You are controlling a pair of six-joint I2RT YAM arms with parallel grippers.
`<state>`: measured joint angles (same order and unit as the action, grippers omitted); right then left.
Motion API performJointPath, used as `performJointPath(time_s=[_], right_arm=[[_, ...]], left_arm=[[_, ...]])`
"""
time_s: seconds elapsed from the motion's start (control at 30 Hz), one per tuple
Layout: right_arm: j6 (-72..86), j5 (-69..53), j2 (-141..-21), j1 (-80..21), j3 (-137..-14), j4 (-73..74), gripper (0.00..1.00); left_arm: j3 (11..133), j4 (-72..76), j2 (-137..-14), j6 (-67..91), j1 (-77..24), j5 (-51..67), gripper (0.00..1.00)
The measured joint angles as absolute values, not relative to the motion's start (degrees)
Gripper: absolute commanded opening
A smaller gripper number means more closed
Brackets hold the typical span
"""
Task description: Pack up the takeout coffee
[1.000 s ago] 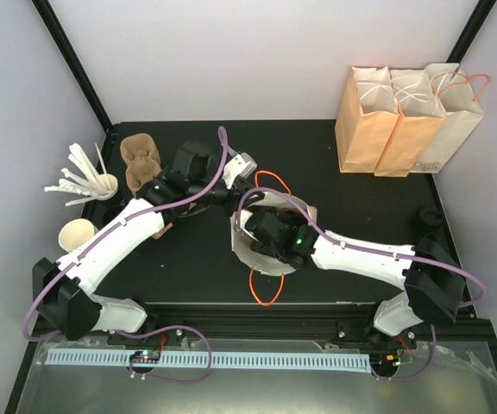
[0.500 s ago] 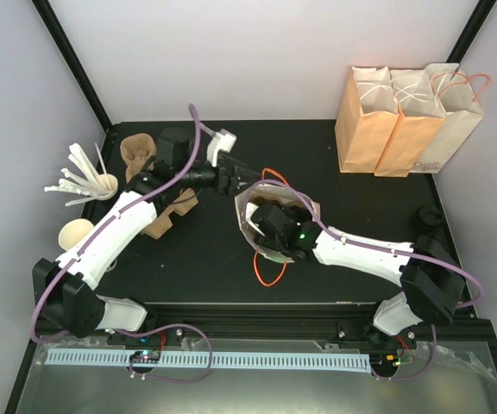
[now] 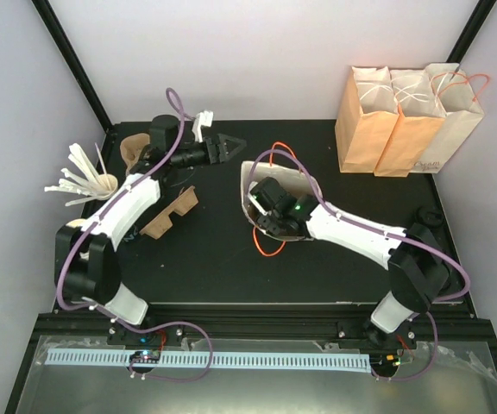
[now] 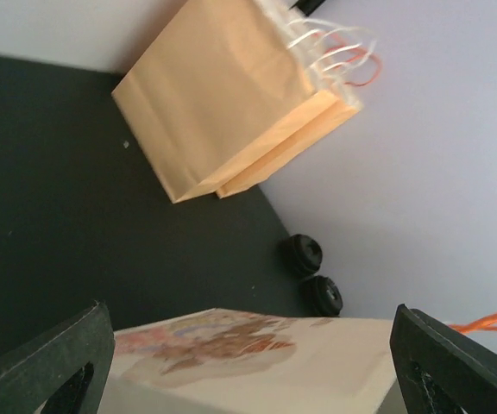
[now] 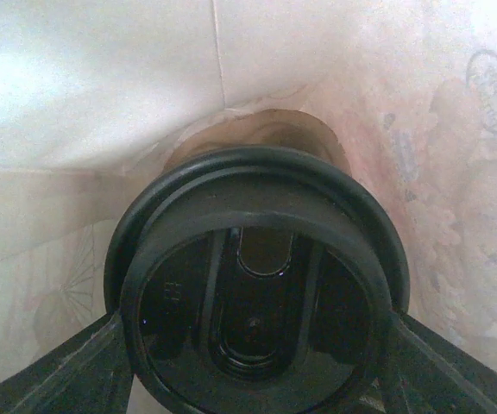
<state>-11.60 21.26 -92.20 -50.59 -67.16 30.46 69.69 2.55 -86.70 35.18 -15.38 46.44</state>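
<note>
The small cup with round black plastic lid [image 5: 253, 285] is gripped by the right gripper [image 5: 253, 362], jaws part-open around it, inside the white paper bag with orange handles [image 3: 261, 172]. The left gripper [image 3: 231, 142] is held wide open, empty, beside the bag.

we can read no text: the round stamp [image 5: 493, 82] inside the white bag [image 5: 102, 86] and the print [image 3: 424, 163] on the standing bag [image 3: 451, 121] are blurred.

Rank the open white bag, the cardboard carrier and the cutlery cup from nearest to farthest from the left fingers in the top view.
1. Open white bag, just right of the left fingers.
2. Cardboard carrier, left of centre.
3. Cutlery cup, far left edge.
</note>
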Motion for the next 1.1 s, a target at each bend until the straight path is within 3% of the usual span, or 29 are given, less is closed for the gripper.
performJointPath(time_s=[0.53,1.1], right_arm=[[-4.97,5.98,-104.2,-36.42,-88.51,49.04,0.61],[-4.32,-1.37,-110.89,-32.01,-94.63,53.56,0.59]], left_arm=[[79.15,-9.06,-104.4,34.72,-16.21,45.71,0.87],[81.19,-11.25,-105.38,34.39,-18.02,46.37,0.86]])
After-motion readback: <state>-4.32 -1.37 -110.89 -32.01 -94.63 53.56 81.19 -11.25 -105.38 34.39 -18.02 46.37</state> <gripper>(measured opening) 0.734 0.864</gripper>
